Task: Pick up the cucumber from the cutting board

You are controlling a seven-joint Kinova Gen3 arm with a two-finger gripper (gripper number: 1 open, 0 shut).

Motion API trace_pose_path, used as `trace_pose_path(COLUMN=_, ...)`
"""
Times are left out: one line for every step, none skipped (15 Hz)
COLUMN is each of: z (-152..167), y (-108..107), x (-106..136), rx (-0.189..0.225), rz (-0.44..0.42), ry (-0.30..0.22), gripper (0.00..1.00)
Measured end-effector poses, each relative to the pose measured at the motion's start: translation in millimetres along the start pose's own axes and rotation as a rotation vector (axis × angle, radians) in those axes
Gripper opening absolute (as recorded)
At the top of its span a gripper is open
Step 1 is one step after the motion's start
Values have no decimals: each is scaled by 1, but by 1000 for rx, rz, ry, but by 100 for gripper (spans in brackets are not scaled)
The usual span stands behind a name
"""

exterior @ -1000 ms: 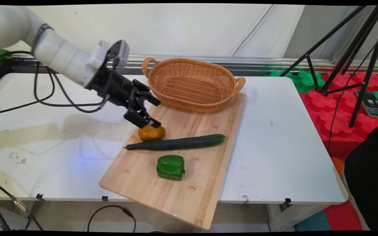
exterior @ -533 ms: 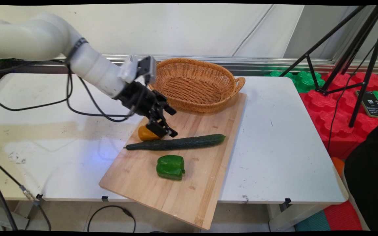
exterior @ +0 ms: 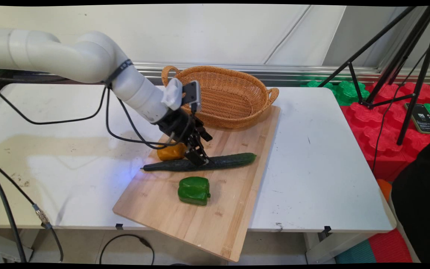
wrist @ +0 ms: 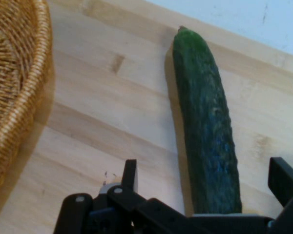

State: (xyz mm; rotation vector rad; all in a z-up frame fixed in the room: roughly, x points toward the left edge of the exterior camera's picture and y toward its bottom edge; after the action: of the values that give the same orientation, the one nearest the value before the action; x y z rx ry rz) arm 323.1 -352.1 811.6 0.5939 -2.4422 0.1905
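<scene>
the gripper [exterior: 200,158] hangs low over the cutting board [exterior: 230,209], its black fingers spread wide, one on each side of the cucumber [exterior: 230,160] and gripping nothing. in the hand view one finger [wrist: 130,175] stands left of the cucumber [wrist: 207,131] and the other shows at the right edge, with the dark green vegetable running up between them; whether either finger touches it cannot be told. the cucumber lies flat across the middle of the board, its thin end pointing toward the board's left edge. just behind it, and partly hidden by the gripper and its linkage, sits an orange fruit [exterior: 170,152], close to the cucumber. a green pepper [exterior: 194,190] rests on the board nearer the camera, a little apart from the cucumber. the wicker basket [exterior: 237,112] stands at the far end of the board, with its near rim on the wood; in the hand view its woven wall [wrist: 14,97] fills the left side, near the gripper but apart from it. the board lies askew on the white table [exterior: 312,179], one corner overhanging the near edge. black cables [exterior: 118,127] droop from the arm above the table's left half. to the right, beyond the table, a black tripod [exterior: 398,67] stands among red and green foam blocks [exterior: 379,138], with a phone [exterior: 422,118] lying on them.
</scene>
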Motion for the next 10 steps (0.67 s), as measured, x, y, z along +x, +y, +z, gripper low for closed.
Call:
trace_pose_path(z=6, y=0, x=1, rx=-1, rz=3, ry=-9, gripper=100)
trace_pose_path(z=11, y=0, x=2, rx=-1, rz=6, ry=-17, gripper=100)
trace_pose_path(z=15, y=0, x=3, rx=-2, rz=8, ry=-23, gripper=100)
trace_pose_path(z=19, y=0, x=3, rx=-2, rz=11, ry=-29, gripper=100)
trace_pose_path(z=23, y=0, x=4, rx=-2, rz=15, ry=-35, gripper=100)
trace_pose_path(z=25, y=0, x=5, rx=-2, rz=17, ry=-38, gripper=100)
trace_pose_path(z=28, y=1, x=6, rx=-2, rz=22, ry=-41, gripper=100)
trace_pose_path(z=31, y=1, x=6, rx=-2, rz=26, ry=-44, gripper=100)
trace_pose_path(z=33, y=1, x=7, rx=-2, rz=30, ry=-46, gripper=100)
trace_pose_path(z=34, y=1, x=7, rx=-1, rz=32, ry=-47, gripper=100)
